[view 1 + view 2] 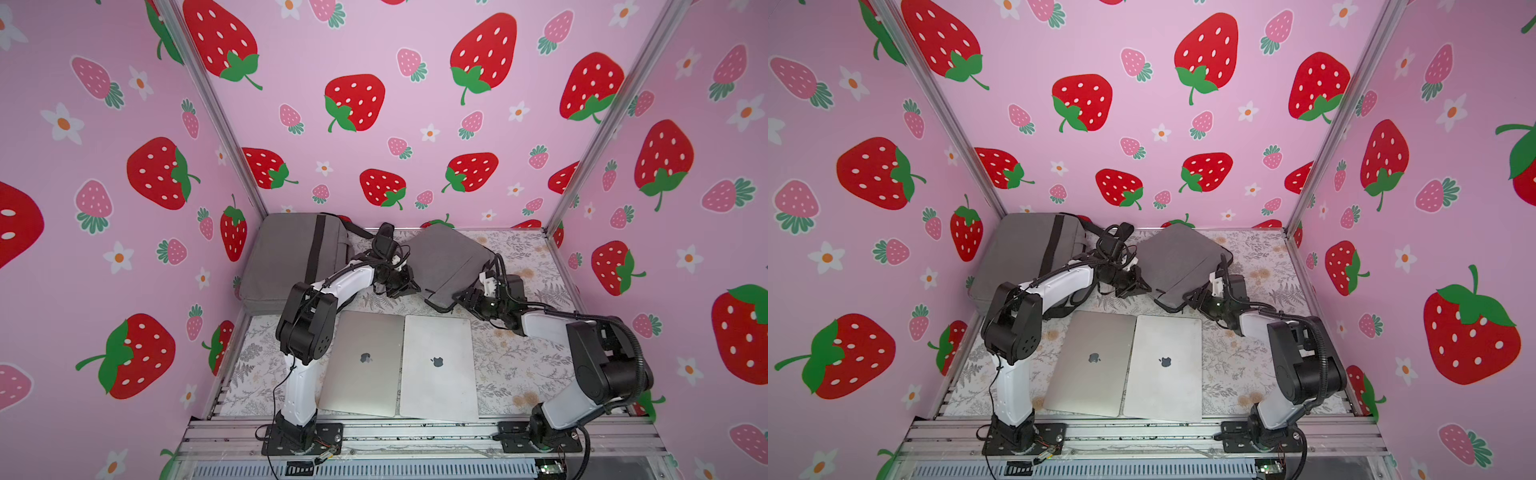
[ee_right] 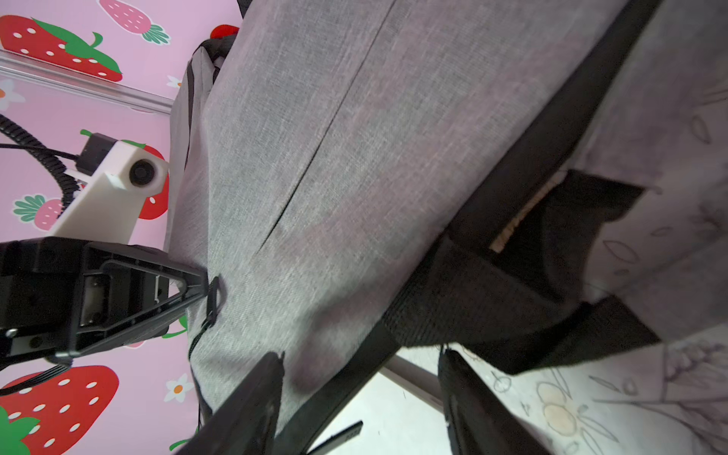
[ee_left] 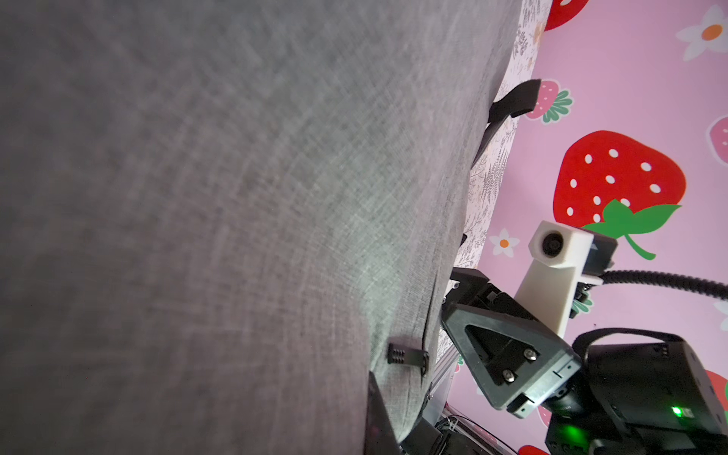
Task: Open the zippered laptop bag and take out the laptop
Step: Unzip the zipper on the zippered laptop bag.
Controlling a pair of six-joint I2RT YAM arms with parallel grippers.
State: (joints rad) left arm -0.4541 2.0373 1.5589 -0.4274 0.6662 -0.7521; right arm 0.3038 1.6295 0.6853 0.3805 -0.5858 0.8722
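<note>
Strawberry-print pink walls box in a floral tablecloth (image 1: 519,365). Between the two grippers sits the gray laptop bag (image 1: 449,257), tilted up off the cloth. The left gripper (image 1: 409,286) is clenched, its tip against the bag's edge right at the zipper pull (image 2: 212,299); whether it pinches the pull I cannot tell. The right gripper (image 2: 360,354) is released, its jaws spread and straddling the bag's lower corner and black strap (image 2: 472,299). In front of both jaws, toward the arm bases, a silver laptop (image 1: 365,361) and a paler laptop (image 1: 436,365) lie closed, side by side. A larger gray bag (image 1: 291,257) lies behind the left wrist.
</note>
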